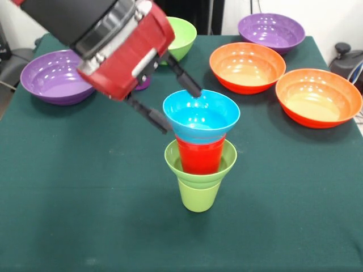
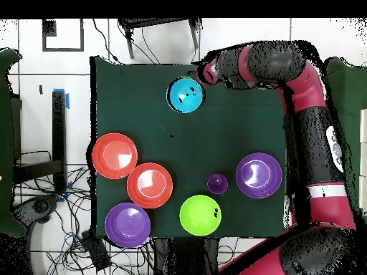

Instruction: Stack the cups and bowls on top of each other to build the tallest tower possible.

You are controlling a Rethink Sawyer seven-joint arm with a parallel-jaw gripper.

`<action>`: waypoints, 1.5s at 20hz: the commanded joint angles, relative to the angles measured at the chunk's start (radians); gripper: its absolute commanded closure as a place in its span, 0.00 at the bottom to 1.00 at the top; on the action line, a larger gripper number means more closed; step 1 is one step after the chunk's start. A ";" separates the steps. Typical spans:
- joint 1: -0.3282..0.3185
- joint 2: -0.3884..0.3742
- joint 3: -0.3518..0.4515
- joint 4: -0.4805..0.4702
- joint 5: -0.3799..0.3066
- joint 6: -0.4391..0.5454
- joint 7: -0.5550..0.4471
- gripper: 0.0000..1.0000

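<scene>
At the far left of the front view we see a wide purple ribbed plastic bowl (image 1: 57, 76) sitting on the dark green table (image 1: 74, 187). Right of it, the red and black Sawyer arm (image 1: 96, 34) slants down from the top left corner. Its gripper (image 1: 177, 103) has two black fingers (image 1: 184, 76) spread apart, and they are beside the small blue ribbed bowl (image 1: 201, 116), off its front left side. We cannot tell whether either fingertip touches the plastic.

That blue bowl crowns the tower (image 1: 200, 150), which stands upright near the middle of the table's front edge. From the bottom up we see the smooth lime-green plastic cup (image 1: 198, 195), the small lime-green ribbed bowl (image 1: 176, 158) resting on it, the smooth red plastic cup (image 1: 199, 158) standing inside that bowl, and the blue bowl seated on the red cup.

Behind the arm, a medium lime-green ribbed bowl (image 1: 184, 34) shows at the table's far edge, and a bit of the translucent purple cup (image 1: 143, 84) peeks out beneath the wrist. Further right we see one wide orange ribbed bowl (image 1: 247, 67), a second wide purple bowl (image 1: 271, 31) behind it, and another wide orange bowl (image 1: 319, 96) at the far right. All five loose bowls rest open side up, well apart from the tower.
</scene>
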 commanded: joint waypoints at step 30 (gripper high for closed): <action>-0.158 -0.433 -0.002 0.479 0.089 -0.131 0.087 0.00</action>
